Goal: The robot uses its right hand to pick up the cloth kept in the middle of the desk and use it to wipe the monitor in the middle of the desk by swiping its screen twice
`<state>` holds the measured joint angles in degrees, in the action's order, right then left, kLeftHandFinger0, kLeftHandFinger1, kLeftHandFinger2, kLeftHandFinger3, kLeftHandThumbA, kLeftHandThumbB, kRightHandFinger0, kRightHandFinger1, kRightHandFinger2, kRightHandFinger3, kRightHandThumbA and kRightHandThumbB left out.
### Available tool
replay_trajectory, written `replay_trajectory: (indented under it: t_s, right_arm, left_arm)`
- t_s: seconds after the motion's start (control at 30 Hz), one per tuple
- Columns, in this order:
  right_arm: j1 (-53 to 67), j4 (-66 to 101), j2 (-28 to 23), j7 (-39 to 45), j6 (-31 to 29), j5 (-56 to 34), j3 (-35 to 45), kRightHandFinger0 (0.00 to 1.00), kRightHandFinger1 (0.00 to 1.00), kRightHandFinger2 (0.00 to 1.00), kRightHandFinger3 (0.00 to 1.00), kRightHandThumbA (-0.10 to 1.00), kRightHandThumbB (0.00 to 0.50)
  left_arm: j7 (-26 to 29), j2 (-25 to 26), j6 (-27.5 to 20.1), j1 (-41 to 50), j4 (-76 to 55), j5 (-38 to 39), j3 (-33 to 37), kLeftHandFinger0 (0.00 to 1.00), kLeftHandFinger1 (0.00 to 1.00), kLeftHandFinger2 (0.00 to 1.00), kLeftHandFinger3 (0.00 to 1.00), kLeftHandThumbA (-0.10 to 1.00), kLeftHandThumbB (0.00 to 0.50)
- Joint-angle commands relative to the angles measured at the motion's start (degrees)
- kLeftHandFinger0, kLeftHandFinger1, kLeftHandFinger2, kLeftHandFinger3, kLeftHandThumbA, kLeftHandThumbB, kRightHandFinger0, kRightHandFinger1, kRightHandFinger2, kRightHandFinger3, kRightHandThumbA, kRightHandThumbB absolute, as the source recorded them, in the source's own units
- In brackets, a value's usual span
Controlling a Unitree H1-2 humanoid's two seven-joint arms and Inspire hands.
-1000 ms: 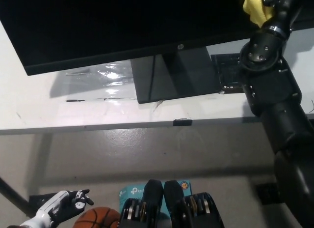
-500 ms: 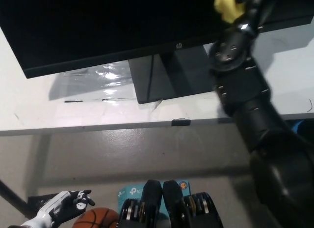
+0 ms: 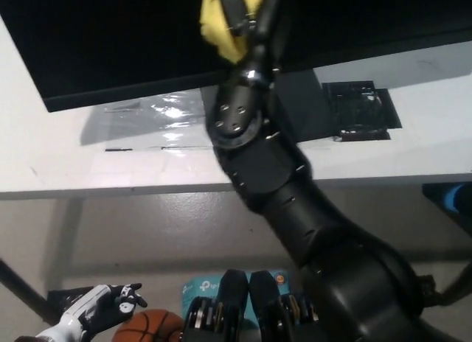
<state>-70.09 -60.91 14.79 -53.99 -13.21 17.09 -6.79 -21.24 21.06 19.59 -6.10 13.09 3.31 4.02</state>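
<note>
White worktop: black monitor at frame top. Yellow cloth gripped in right hand fingers, pressed on screen, top centre. Left hand rested lower left, fingers apart.

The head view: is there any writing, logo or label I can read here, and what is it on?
Teal box on the floor: white lettering, partly hidden and too blurred to read.
Monitor: no readable mark; the black arm covers the middle of its lower bezel.
Yellow cloth, basketball, desk: no text seen.
</note>
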Motion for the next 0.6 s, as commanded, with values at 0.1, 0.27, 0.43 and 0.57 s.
replay_trajectory:
  t_s: [0.1,0.27,0.43,0.57]
  right_arm:
    - [-5.1,0.2,0.0,0.8,-1.6,4.1,-4.0,0.00,0.00,0.05,0.27,-0.10,0.037]
    - [-4.0,0.9,-2.7,1.4,-1.6,5.3,-5.4,0.00,0.00,0.04,0.19,-0.10,0.000]
    - [-3.0,1.8,-6.5,3.3,-2.5,5.2,-5.6,0.00,0.00,0.07,0.21,-0.10,0.000]
    - [-1.2,3.8,-12.4,5.1,-1.6,6.0,-5.4,0.00,0.00,0.04,0.31,-0.10,0.001]
  left_arm:
    - [-0.9,0.7,-0.1,-0.9,-1.3,0.5,0.1,1.00,1.00,1.00,1.00,0.01,0.181]
    - [-1.4,0.8,-1.3,-0.4,-0.5,0.8,0.1,1.00,1.00,1.00,1.00,-0.02,0.138]
    - [-1.0,0.6,-1.1,-0.2,-0.6,0.5,0.1,1.00,1.00,1.00,1.00,-0.06,0.104]
    - [-0.5,0.4,-0.8,0.2,-0.8,0.3,0.0,1.00,1.00,1.00,1.00,-0.07,0.115]
